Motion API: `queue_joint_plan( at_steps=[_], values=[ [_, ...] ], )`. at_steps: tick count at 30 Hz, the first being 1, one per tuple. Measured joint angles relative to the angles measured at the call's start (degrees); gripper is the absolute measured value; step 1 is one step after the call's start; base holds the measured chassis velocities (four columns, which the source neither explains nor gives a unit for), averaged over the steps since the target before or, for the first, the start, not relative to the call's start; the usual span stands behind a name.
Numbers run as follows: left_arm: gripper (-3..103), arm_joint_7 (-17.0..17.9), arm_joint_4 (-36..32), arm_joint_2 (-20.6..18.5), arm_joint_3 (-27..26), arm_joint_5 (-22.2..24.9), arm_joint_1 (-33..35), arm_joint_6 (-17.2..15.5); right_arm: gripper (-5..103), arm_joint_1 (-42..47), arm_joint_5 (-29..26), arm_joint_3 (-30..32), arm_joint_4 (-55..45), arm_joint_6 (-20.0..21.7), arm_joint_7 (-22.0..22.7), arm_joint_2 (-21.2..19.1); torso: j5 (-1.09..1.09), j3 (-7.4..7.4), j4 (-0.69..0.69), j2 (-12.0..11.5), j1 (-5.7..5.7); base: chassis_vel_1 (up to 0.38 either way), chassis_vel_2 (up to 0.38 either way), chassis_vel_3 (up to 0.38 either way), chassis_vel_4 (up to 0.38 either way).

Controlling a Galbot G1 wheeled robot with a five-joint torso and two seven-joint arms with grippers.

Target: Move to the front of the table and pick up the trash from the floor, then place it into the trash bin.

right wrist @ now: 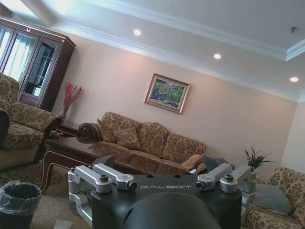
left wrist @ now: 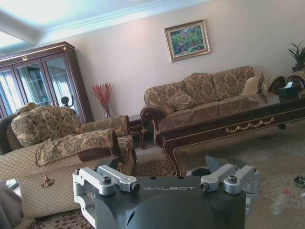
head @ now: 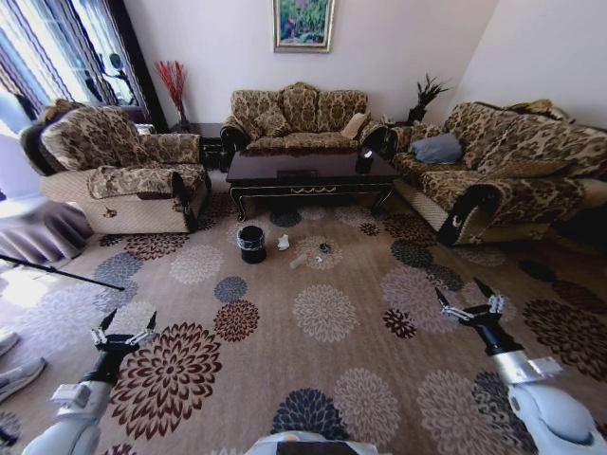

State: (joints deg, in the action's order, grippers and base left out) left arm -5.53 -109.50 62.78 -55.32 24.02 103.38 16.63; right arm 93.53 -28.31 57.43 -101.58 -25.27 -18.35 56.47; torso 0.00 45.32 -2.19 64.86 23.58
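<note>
- Open patterned floral carpet (head: pixel 322 313) lies bare up to the scattered litter.
- Long dark glossy wooden table (head: pixel 308 175) blocks beyond; small round black bin (head: pixel 251 244) stands just before it.

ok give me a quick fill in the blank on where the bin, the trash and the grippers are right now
1. The trash bin stands on the carpet in front of the table's ______ end, as the head view shows it.
2. The trash lies on the ______, to the right of the bin.
3. The left gripper and the right gripper are both ______ and hold nothing.

Missing words: left; carpet; open
</note>
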Motion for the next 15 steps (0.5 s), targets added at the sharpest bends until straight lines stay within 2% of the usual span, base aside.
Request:
queue_joint_plan(
  at_steps=[15],
  values=[
    [100, -0.41, -0.67, 0.44, 0.20, 0.20, 0.32, -0.36, 100, 1.14, -0.13, 0.68, -0.90, 0.08, 0.23, 0.76, 0.00, -2.55, -0.01, -4.54, -2.02, 0.000, 0.000, 0.000, 0.000]
  ],
)
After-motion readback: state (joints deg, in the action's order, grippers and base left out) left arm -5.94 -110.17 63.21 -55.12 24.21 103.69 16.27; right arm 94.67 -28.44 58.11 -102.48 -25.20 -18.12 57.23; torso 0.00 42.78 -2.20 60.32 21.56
